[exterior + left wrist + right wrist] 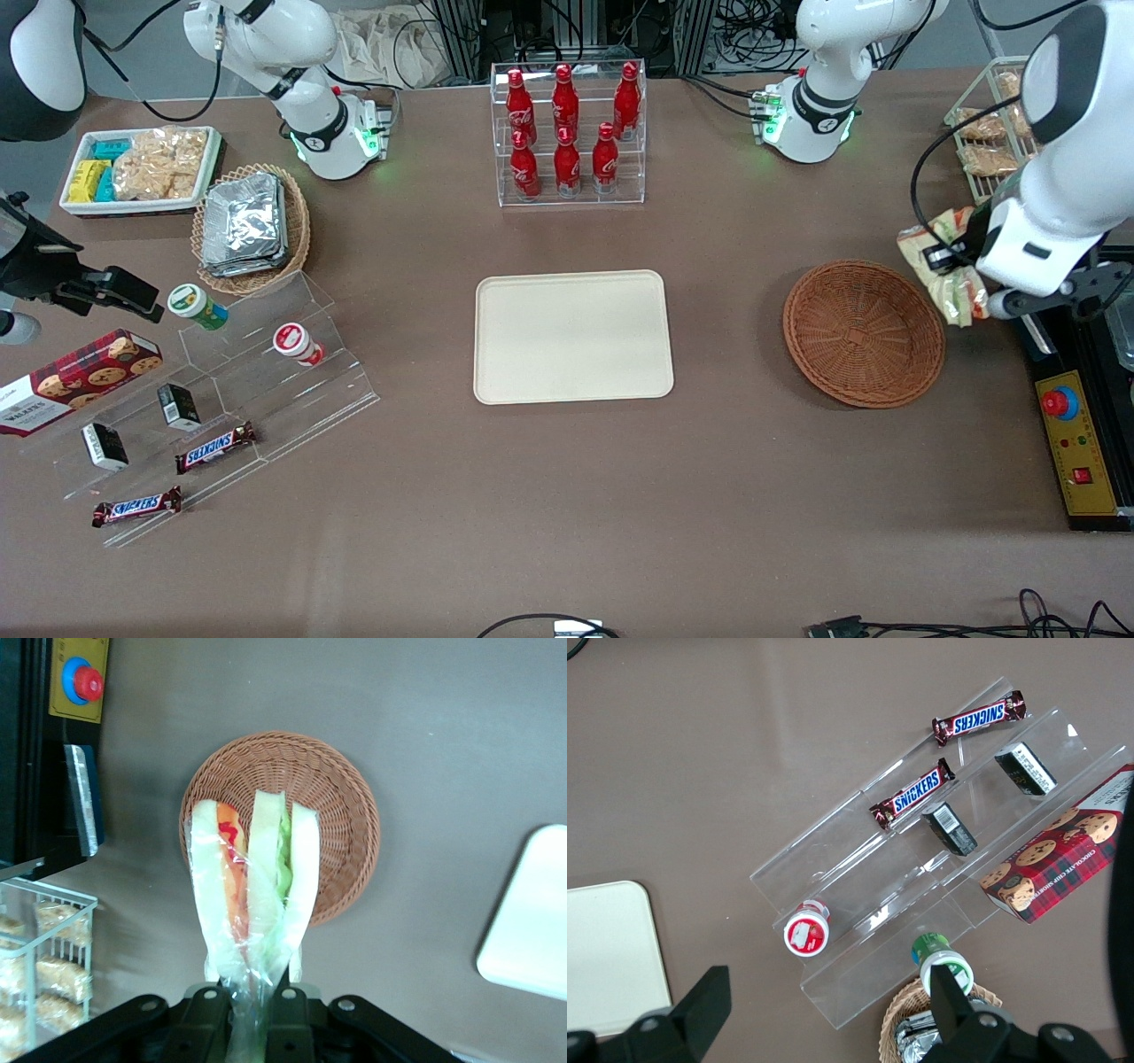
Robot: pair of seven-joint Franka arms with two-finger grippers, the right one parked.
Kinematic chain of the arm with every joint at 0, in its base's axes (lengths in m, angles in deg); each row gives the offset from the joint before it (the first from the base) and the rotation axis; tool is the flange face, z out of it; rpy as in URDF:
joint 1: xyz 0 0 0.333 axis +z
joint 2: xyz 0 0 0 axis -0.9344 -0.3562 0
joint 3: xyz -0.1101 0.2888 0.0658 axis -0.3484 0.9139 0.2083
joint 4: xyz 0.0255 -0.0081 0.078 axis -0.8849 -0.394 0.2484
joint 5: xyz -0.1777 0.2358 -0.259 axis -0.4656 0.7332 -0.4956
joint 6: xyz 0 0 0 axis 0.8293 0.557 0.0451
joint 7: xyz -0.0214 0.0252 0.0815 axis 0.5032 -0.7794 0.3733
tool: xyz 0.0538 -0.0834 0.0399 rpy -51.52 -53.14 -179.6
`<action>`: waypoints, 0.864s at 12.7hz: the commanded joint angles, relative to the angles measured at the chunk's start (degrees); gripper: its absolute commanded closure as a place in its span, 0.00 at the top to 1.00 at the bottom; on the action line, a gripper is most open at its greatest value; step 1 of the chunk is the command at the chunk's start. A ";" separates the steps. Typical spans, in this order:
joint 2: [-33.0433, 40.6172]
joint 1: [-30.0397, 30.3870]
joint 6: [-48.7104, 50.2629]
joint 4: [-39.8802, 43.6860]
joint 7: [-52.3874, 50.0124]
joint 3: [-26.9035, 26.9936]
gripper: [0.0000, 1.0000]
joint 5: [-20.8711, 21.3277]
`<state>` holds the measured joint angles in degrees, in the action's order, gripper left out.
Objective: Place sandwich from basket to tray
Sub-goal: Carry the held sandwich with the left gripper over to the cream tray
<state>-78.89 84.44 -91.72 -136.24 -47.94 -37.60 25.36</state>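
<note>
I have the gripper (257,992) pinching the sandwich (252,895) in the air above the basket (864,332); tray (571,337) bare.

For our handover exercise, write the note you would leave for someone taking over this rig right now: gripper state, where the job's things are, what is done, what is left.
Gripper: raised above the table beside the basket, at the working arm's end; jaws shut on the sandwich, which is in clear wrap.
Basket: empty, on the table.
Tray: empty, mid-table, toward the parked arm from the basket.
Done: sandwich lifted.
Left: carry it over to the basket, lower it, release.
</note>
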 commanded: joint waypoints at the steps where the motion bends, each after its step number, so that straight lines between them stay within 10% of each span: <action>1: -1.11 -0.02 3.41 5.06 0.80 -3.12 0.15 -0.40; 11: -10.77 -0.10 -8.69 2.53 -23.44 -25.44 0.15 -3.84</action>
<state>-86.47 83.92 -97.06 -133.23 -66.87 -59.49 21.22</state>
